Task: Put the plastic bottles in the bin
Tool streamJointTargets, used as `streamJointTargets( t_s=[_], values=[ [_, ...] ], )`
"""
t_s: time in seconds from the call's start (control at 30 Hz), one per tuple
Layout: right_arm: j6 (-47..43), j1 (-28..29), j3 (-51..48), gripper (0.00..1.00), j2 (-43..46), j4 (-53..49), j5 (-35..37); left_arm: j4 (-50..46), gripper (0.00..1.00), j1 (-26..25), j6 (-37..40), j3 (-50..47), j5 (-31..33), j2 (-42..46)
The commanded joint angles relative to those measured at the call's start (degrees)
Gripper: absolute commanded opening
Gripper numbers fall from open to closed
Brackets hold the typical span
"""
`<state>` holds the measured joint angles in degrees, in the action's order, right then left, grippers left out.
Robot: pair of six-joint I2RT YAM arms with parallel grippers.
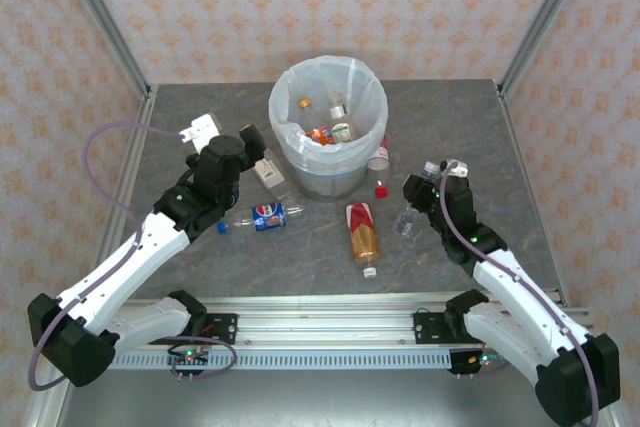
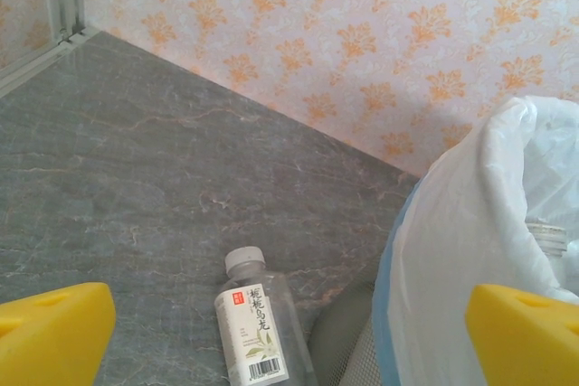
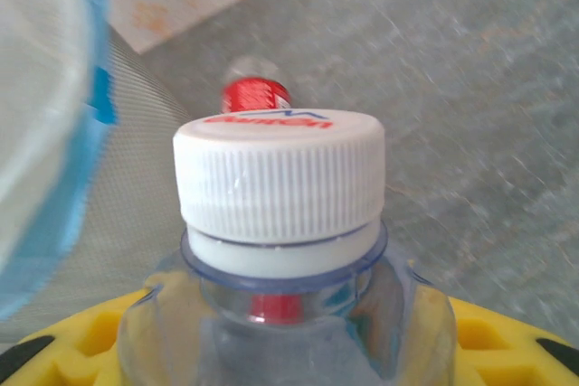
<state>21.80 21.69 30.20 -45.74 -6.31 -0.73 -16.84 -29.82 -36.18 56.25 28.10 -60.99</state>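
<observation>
The left arm (image 1: 130,267) and the right arm (image 1: 520,292) have smooth white shells broken by rounded black joint housings, the bulkiest at each elbow; a thin lavender cable (image 1: 120,127) loops off the left arm, and a matching cable (image 1: 443,197) trails along the right; black brackets (image 1: 205,325) fasten both to a silver slotted rail (image 1: 320,332), with small green lights beside them; the left gripper (image 2: 289,323) has blocky yellow fingers (image 2: 54,336); the right gripper (image 3: 289,350) has yellow fingers (image 3: 63,350) with black recesses.
</observation>
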Motion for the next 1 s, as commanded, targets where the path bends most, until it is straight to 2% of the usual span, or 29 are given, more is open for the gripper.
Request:
streamJointTargets(
  t_s=[0.0, 0.23, 0.7, 0.97],
  values=[
    [-1.33, -0.22, 1.01, 0.28, 1.85, 5.4, -3.4, 1.33, 1.0, 0.47, -0.46, -0.45, 1.41, 0.46],
    [-2.18, -0.21, 5.0, 0.01, 2.29, 10.83, -9.52, 0.35, 1.0, 0.56, -0.91, 0.23, 1.79, -0.2],
    [-5.49, -0.16, 19.83, 0.0, -2.59, 9.99, -18.9, -0.04, 1.0, 0.72, -1.94, -0.39, 1.7, 0.17],
    [-4.45, -0.14, 35.59, 0.0, -13.57, 3.87, -19.39, -0.88, 1.0, 0.8, -2.13, -0.71, 1.35, 0.85]
  ],
)
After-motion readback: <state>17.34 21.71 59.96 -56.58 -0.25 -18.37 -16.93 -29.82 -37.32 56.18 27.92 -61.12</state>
